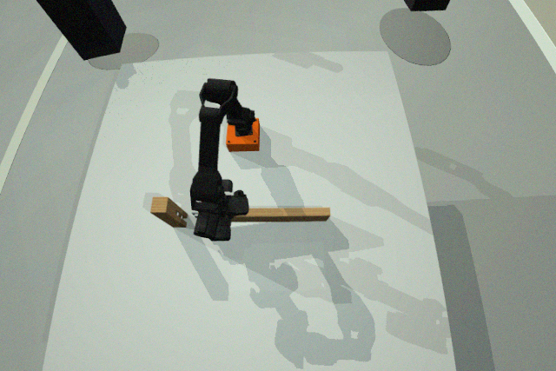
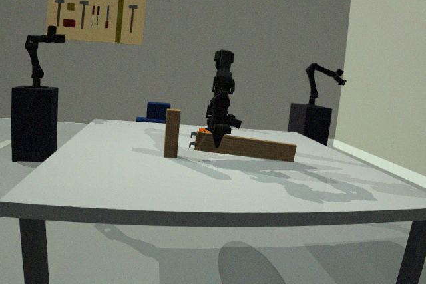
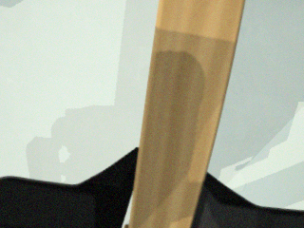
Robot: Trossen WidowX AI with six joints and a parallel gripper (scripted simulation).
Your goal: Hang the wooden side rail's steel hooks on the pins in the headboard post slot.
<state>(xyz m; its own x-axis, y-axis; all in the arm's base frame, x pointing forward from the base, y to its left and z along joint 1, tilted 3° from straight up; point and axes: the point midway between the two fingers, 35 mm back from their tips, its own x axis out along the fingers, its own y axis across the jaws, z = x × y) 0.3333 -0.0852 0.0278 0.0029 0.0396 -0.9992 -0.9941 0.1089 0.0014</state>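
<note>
Near the hooked end of the wooden rail, we see our tool pointing down, its fingers partly open and clamped on the rail's sides. Above it, our arm reaches out from the orange base. The rail tilts, its far end low at the worktop; its steel hooks point toward the upright headboard post, just apart from it.

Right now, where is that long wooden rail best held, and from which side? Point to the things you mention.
Probably near the hooked end of the wooden rail [image 1: 287, 214] [image 2: 254, 147] [image 3: 180, 114], from above, one finger per long side: it stands on edge, narrow across, hooked end raised.
</note>
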